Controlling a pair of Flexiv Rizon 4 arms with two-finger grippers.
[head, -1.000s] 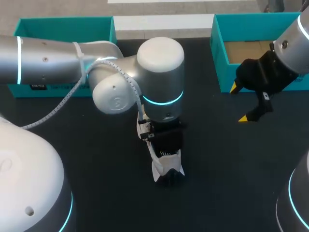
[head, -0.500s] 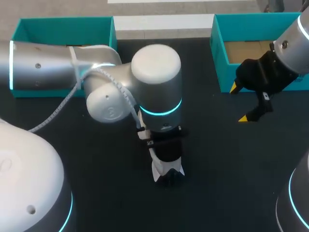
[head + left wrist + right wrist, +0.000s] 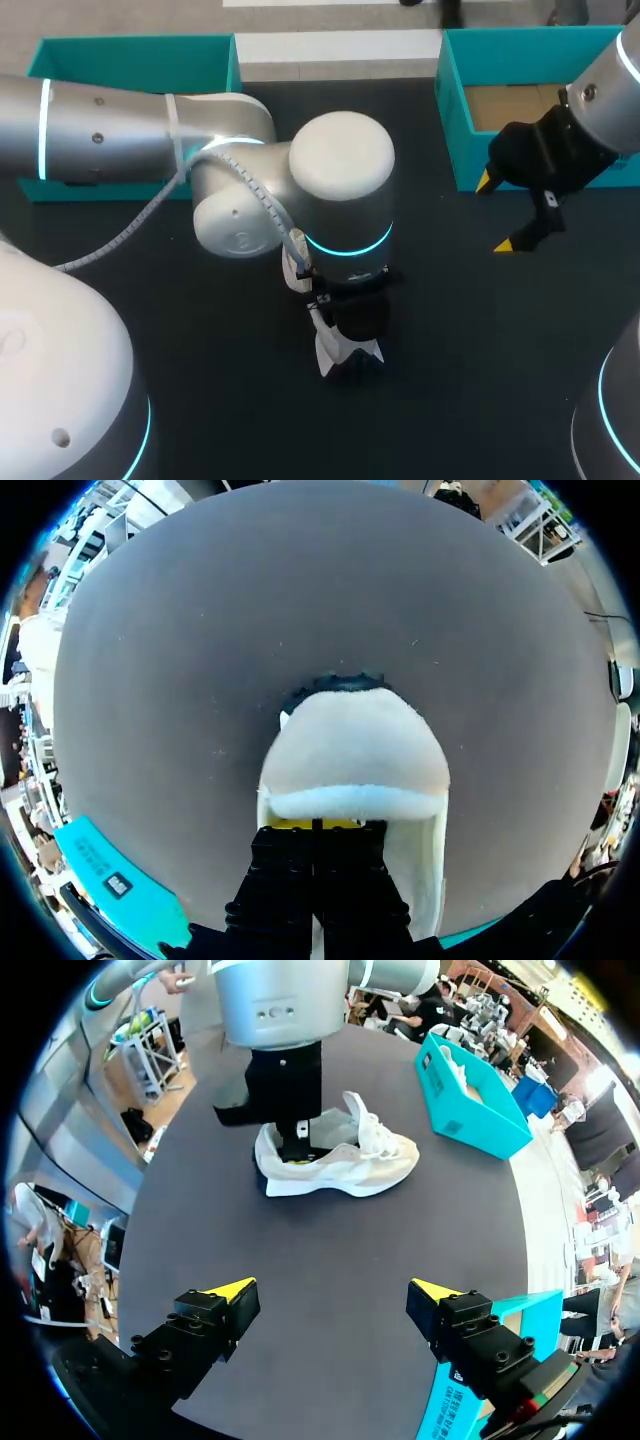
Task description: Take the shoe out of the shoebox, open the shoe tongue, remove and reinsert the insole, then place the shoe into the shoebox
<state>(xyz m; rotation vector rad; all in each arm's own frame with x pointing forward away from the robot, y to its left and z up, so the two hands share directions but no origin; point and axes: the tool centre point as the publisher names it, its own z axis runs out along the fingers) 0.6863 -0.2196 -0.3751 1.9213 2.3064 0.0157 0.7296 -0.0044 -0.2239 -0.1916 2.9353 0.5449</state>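
Head view, shoe: the white shoe (image 3: 330, 352) is standing on its sole near the middle of the black table (image 3: 230, 410), outside both boxes, and my left wrist is covering most of it.
Right wrist view, shoe: it is showing side-on, with the laces (image 3: 368, 1125) bunching loosely over the tongue and the heel end sitting under my left arm.
Left pincer: my left gripper (image 3: 316, 826) is pointing straight down into the shoe's opening at the heel. Its two black fingers are lying pressed together, with the yellow tips just showing behind the padded heel collar. Whether anything is being pinched between them I cannot tell.
Right pincer: my right gripper (image 3: 495, 213) is hanging above the table, well apart from the shoe, its fingers standing wide apart.
Right teal box (image 3: 450, 130): it is sitting at the table's far right, just behind my right gripper, open on top with a brown floor showing.
Left teal box (image 3: 130, 50): it is sitting at the far left, with my left arm crossing in front of it.
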